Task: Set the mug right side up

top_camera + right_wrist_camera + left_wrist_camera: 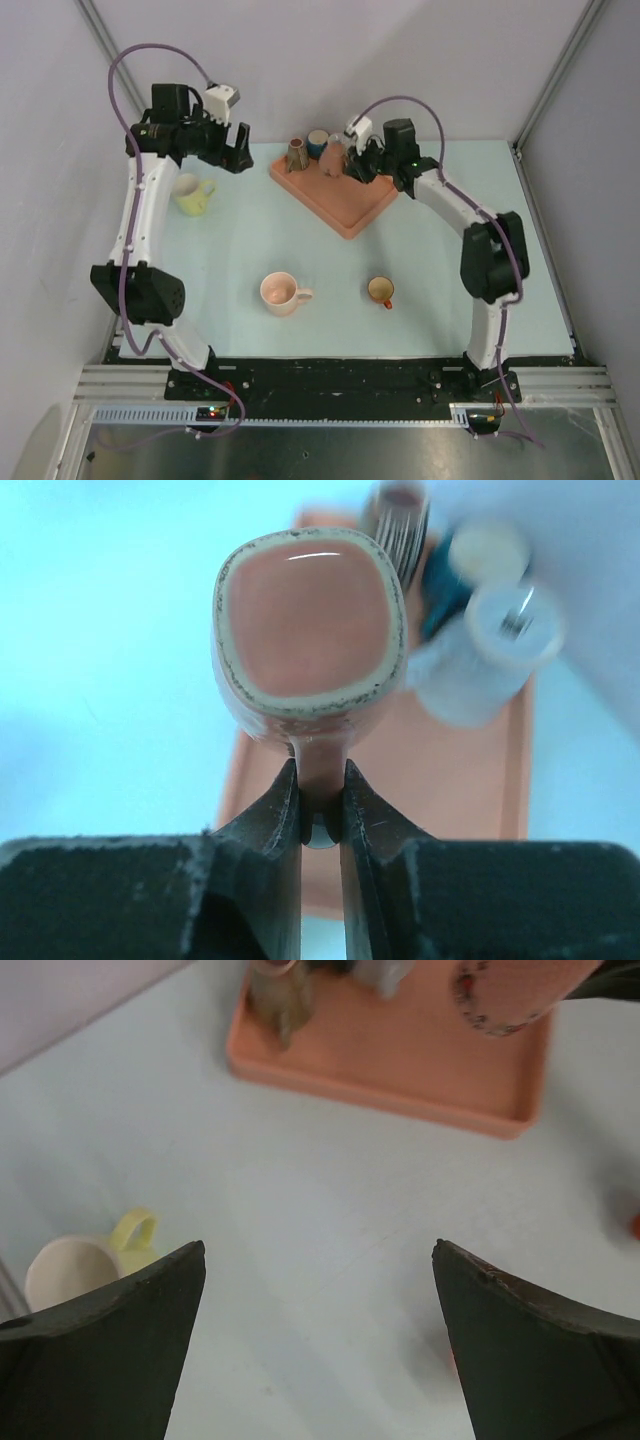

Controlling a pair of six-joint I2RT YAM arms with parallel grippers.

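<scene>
My right gripper [320,800] is shut on the handle of a salmon-pink mug [305,620] and holds it over the orange tray [470,770]. The mug's flat base with its pale unglazed ring faces the wrist camera. In the top view the mug [333,157] hangs at the tray's [345,205] far edge, in front of the right gripper [352,165]. It also shows in the left wrist view [510,995]. My left gripper [320,1260] is open and empty above the bare table, at the far left in the top view [238,152].
On the tray's far corner stand a brown striped cup [297,153], a blue cup [317,142] and a white container [510,630]. A yellow mug [193,194] sits by the left arm. A pink mug [283,293] and a small orange mug [381,290] stand upright near the front.
</scene>
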